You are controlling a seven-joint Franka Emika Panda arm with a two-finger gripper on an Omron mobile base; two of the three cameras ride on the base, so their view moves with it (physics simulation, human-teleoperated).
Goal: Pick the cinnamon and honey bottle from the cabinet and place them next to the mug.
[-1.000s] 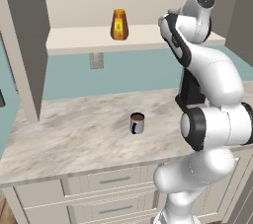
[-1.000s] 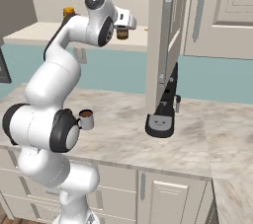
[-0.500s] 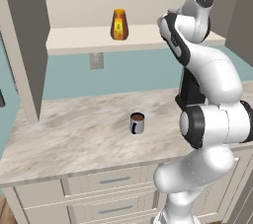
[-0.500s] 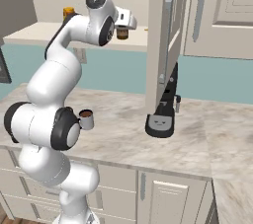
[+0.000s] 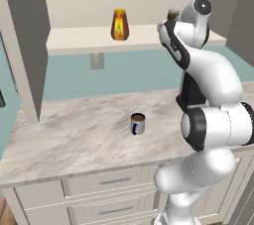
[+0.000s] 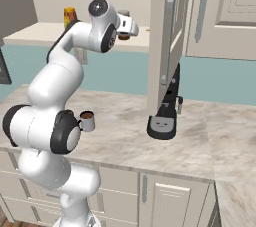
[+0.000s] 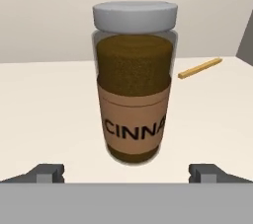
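The cinnamon (image 7: 135, 90), a brown jar with a pale grey lid and tan label, stands upright on the cabinet shelf (image 7: 44, 104), dead centre in the hand view. My gripper (image 7: 127, 173) is open, its two fingertips (image 7: 47, 172) spread wider than the jar and just short of it, touching nothing. From the left base view the jar's lid (image 5: 173, 14) peeks over my arm. The amber honey bottle (image 5: 119, 25) stands further left on the cabinet (image 5: 79, 39) shelf. Below, the white and dark blue mug (image 5: 138, 123) holding brown liquid sits on the marble counter (image 5: 74, 135).
A thin tan stick (image 7: 199, 68) lies on the shelf right of the jar. An open cabinet door (image 6: 167, 36) hangs to the right of my hand. Under it a dark appliance (image 6: 163, 121) stands on the counter. Drawers (image 5: 114, 182) run below the counter's front edge.
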